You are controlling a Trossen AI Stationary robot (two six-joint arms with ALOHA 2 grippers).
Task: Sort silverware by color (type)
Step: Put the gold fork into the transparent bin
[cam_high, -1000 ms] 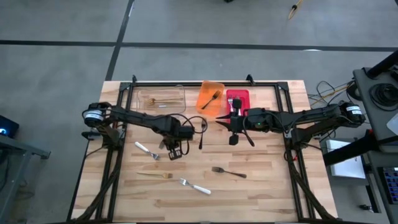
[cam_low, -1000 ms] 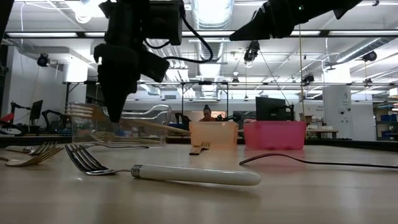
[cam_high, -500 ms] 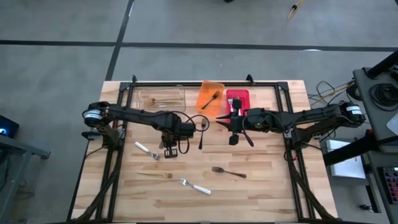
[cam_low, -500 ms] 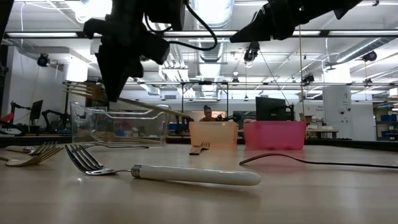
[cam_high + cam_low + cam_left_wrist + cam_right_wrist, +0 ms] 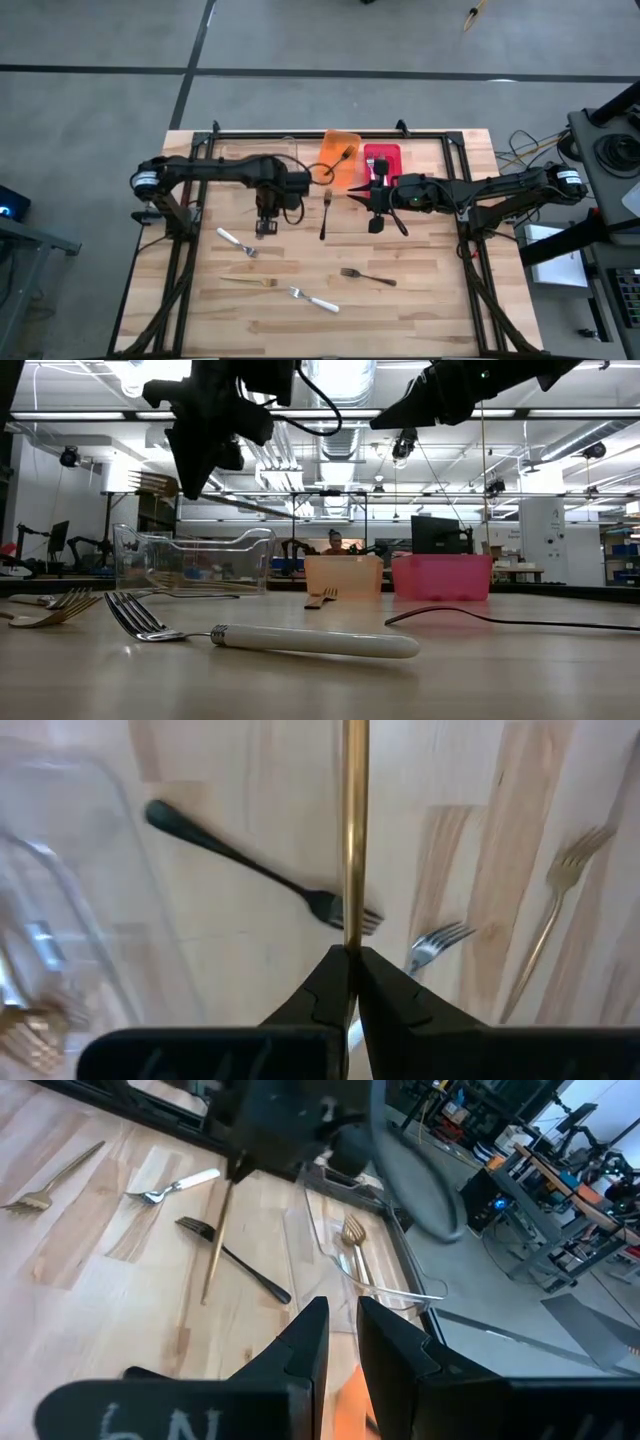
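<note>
My left gripper (image 5: 267, 226) points down over the table's middle left, shut on a gold fork (image 5: 150, 485). The fork hangs above the height of the clear bin (image 5: 190, 565). The fork's handle (image 5: 215, 1240) runs toward the table's right. My right gripper (image 5: 358, 196) hovers near the red bin (image 5: 384, 152). Its fingers (image 5: 312, 1335) stand a narrow gap apart with nothing between them. On the table lie two white-handled silver forks (image 5: 237, 243) (image 5: 313, 299), a gold fork (image 5: 250, 282) and three black forks (image 5: 325, 215) (image 5: 368, 277). My left gripper pinches the gold fork between its two fingertips (image 5: 335, 970), close behind the tines (image 5: 150, 485). The fingers come from above and lie across the fork. The handle (image 5: 354, 840) juts out beyond them. The fork is lifted clear of the table and roughly level.
Clear bin (image 5: 250, 152), orange bin (image 5: 340, 160) and red bin stand in a row at the far edge, each with utensils inside. A black frame rail (image 5: 330, 133) runs behind them. Bare wood lies at the table's near right (image 5: 440, 300).
My left gripper has risen and gone toward the far edge and slightly left, rolling about its own axis. The gold fork has gone up with it, from about the clear bin's rim height to well above it.
</note>
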